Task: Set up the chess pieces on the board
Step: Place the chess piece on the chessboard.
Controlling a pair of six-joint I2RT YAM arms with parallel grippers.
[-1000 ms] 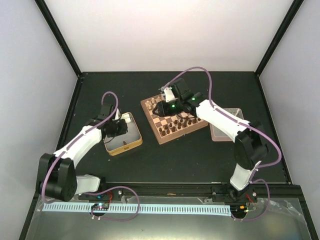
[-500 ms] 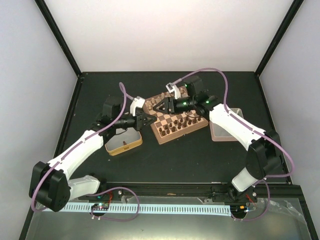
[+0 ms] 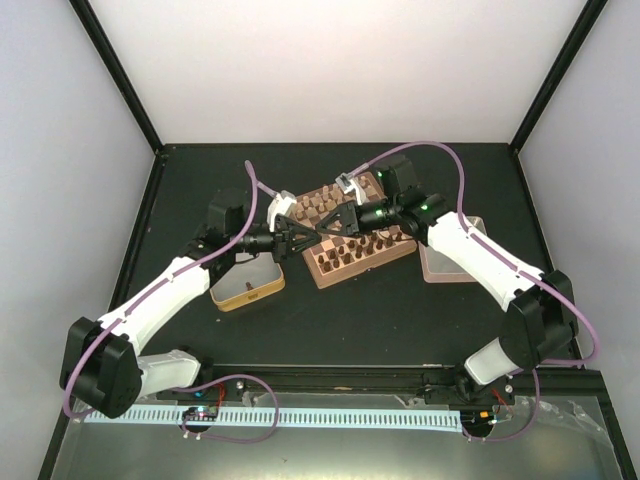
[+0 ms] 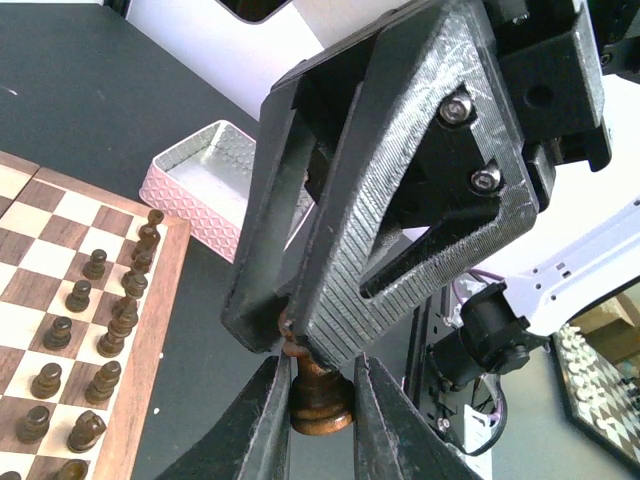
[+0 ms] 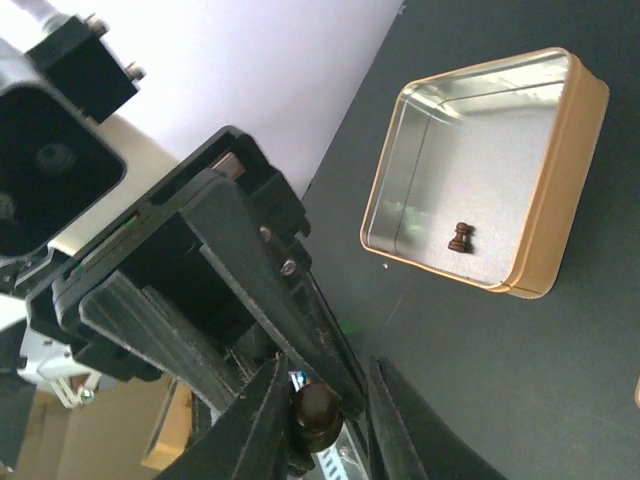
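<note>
Tan-and-brown checked board (image 3: 345,262), gold tin (image 5: 560,180), pink tin (image 4: 205,190).

White-shelled arms (image 3: 165,290) are showing black joints. Purple cables (image 3: 440,150) are looping along them. Silver screws (image 4: 457,108) are dotting the ribbed black fingers (image 4: 400,200).

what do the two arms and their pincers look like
Both arms have white link shells with black joints and a purple cable looping along each. The left pincer and right pincer are black, with ribbed triangular fingers fixed by silver screws. A green light glows near the right wrist.
</note>
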